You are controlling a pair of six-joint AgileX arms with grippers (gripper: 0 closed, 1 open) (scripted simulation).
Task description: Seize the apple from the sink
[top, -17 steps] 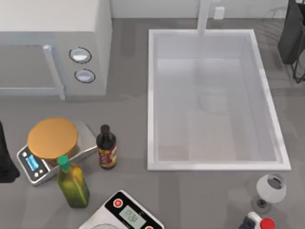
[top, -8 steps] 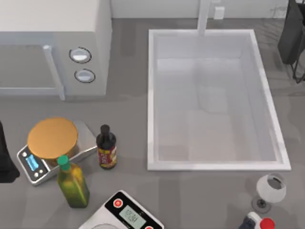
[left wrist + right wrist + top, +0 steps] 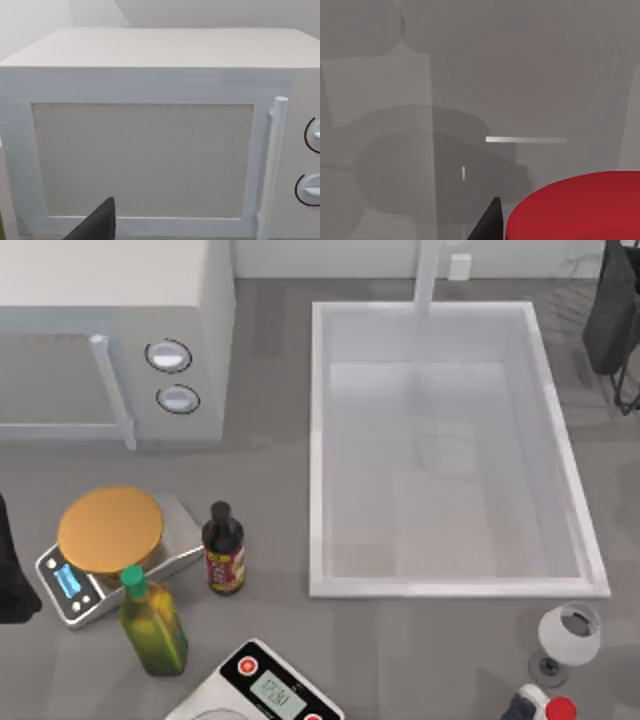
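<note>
Top view, sink (image 3: 318,440): white basin on the table's (image 3: 270,490) right half, faucet post (image 3: 428,275) at its far rim, pale grey floor bare.
Top view, right arm (image 3: 612,320): dark, at the far right edge, beside the sink's far corner.
Top view, left arm (image 3: 10,580): parked at the left edge, next to the scale (image 3: 110,530) with the orange plate.
Top view, other things: microwave (image 3: 110,300) far left; dark bottle (image 3: 224,550) and green bottle (image 3: 152,625) near the scale; wine glass (image 3: 568,635) just off the sink's near right corner.
Left wrist view, left pincer (image 3: 97,225): a dark tip showed low before the microwave door; how far open, I could not tell.
Right wrist view, apple (image 3: 575,207): bright red and rounded, close beside the right pincer (image 3: 490,222), above a shadowed grey surface.
Right wrist view, right pincer state: could not tell how far open it was, nor whether it held the apple.
</note>
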